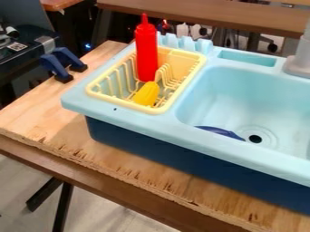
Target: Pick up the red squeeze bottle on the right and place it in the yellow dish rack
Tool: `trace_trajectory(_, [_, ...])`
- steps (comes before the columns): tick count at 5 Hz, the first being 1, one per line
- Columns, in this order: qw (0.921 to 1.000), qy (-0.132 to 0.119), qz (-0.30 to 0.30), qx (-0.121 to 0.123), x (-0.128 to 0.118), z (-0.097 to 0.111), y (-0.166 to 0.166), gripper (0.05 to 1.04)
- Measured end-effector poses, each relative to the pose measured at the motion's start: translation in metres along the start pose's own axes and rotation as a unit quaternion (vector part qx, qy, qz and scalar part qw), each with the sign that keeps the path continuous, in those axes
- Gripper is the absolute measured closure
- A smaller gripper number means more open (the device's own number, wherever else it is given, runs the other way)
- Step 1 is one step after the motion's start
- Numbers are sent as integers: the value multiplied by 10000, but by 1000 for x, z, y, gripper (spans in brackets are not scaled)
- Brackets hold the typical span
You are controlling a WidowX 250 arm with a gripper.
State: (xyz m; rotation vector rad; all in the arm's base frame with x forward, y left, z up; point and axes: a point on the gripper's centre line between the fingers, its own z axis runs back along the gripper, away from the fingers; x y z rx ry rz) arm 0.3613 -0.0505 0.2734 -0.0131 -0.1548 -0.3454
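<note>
A red squeeze bottle (146, 52) stands upright in a yellow dish rack (196, 68) at the left end of a light-blue toy sink (130, 113), a yellow corn-like toy (146, 94) beside it. A dark-blue object (221, 132) lies in the sink's basin, atop a wooden counter (45, 120). How far the end effector is open, or its hold, cannot be told.

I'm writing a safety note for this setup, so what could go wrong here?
The red bottle stands well above the rim of the rack, so a sideways bump might tip it. The yellow piece lies close by the bottle's foot, so reaching for one could knock the other. The blue piece is partly hidden by the near edge of the sink, so a grasp there may be misjudged.
</note>
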Motion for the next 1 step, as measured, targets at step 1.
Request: trace_trajectory(1, [9973, 61, -733, 6, 8, -16, -49, 77])
